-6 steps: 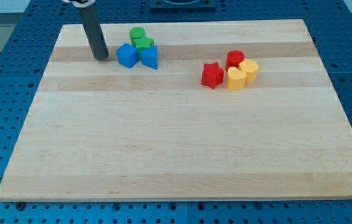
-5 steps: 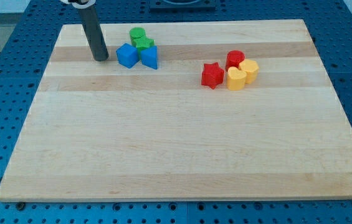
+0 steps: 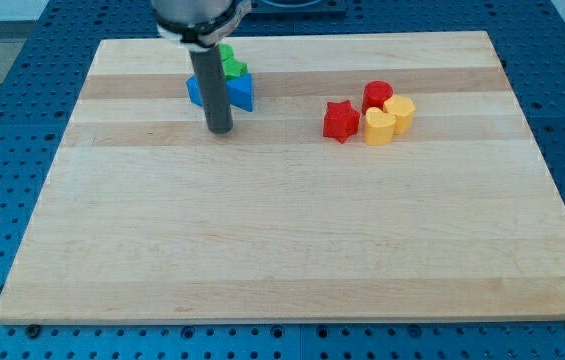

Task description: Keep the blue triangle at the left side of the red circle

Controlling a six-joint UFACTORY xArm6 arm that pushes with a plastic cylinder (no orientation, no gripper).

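The blue triangle (image 3: 241,92) sits near the view's top, left of centre, far to the left of the red circle (image 3: 377,95). A second blue block (image 3: 194,90) lies beside it, mostly hidden behind my rod. My tip (image 3: 220,129) rests on the board just below these blue blocks, apart from them. Two green blocks (image 3: 232,66) sit just above the blue ones, partly hidden by the rod.
A red star (image 3: 340,120) lies left of and below the red circle. Two yellow blocks (image 3: 379,127) (image 3: 400,111) touch the red circle on its lower right. The wooden board (image 3: 282,250) lies on a blue perforated table.
My tip has moved right and toward the view's bottom, from left of the blue blocks to just below them. The blocks have not moved.
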